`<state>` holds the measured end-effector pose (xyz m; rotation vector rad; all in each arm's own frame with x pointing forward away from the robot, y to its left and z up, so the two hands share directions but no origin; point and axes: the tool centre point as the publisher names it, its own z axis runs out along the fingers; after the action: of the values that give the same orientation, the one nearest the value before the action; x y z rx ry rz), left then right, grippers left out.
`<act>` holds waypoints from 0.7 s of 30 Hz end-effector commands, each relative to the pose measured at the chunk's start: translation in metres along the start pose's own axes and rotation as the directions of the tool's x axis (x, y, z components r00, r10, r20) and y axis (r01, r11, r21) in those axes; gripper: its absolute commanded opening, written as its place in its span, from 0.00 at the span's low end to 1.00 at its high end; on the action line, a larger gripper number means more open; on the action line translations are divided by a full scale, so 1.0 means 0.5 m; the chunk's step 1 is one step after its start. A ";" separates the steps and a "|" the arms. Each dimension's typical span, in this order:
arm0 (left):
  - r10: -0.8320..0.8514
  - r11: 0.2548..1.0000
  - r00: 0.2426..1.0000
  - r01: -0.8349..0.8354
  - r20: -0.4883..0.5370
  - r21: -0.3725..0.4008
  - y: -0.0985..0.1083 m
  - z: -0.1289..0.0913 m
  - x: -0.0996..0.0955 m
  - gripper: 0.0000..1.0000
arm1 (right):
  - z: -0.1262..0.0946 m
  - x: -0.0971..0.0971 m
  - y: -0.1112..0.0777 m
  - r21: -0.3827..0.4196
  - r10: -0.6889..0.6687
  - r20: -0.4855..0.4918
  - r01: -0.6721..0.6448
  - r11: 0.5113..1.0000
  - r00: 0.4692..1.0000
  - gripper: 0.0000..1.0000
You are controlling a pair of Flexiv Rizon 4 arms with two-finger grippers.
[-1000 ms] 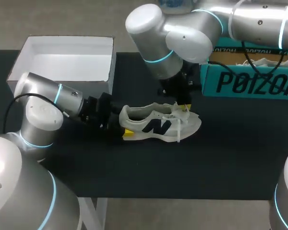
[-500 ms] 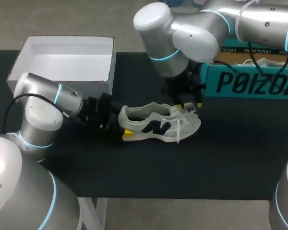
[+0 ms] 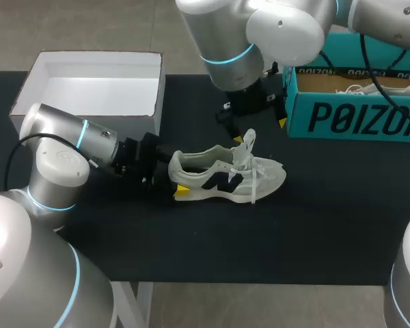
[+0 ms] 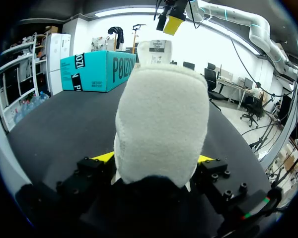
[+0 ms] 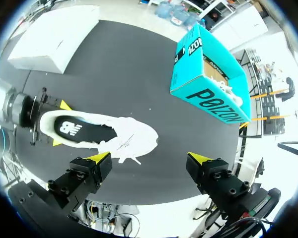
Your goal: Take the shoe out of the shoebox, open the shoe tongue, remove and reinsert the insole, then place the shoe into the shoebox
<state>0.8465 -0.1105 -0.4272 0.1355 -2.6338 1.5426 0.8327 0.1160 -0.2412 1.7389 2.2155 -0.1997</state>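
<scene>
A white sneaker [image 3: 222,179] with a dark logo lies on its sole on the black table [image 3: 260,246], toe pointing right. Its tongue [image 3: 246,146] stands pulled up, and the dark insole [image 5: 77,130] shows inside. My left gripper [image 3: 169,180] is shut on the heel [image 4: 161,124], with a yellow tip pressed on each side. Above the shoe's laces hangs my right gripper [image 3: 253,116], wide open and holding nothing. In its own view, my right gripper [image 5: 149,159] has its fingers well apart high over the shoe [image 5: 104,135]. The teal shoebox [image 3: 355,116] stands at the back right.
Another white shoe [image 3: 379,89] lies inside the teal shoebox [image 5: 208,79]. An open white box [image 3: 89,85] sits at the back left. Bare table lies in front of the sneaker.
My right gripper has opened, let go of the tongue and lifted up and back from the shoe. The tongue now stands upright. The left arm has not moved.
</scene>
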 end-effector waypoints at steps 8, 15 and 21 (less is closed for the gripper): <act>0.000 1.000 1.000 0.000 -0.001 0.000 0.003 0.002 0.001 0.00 | -0.021 -0.020 -0.010 -0.109 -0.684 -0.095 0.676 0.729 0.723 1.00; 0.000 1.000 1.000 0.000 -0.001 0.000 0.003 0.002 0.001 0.00 | -0.032 0.036 -0.042 -0.041 -0.924 0.130 0.933 0.356 0.359 1.00; 0.000 1.000 1.000 0.000 -0.001 0.000 0.003 0.002 0.001 0.00 | -0.031 0.075 -0.032 0.000 -0.983 0.157 0.995 0.102 0.101 0.00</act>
<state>0.8465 -0.1104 -0.4272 0.1354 -2.6338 1.5426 0.8032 0.1365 -0.2363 0.8441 2.7295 -0.2046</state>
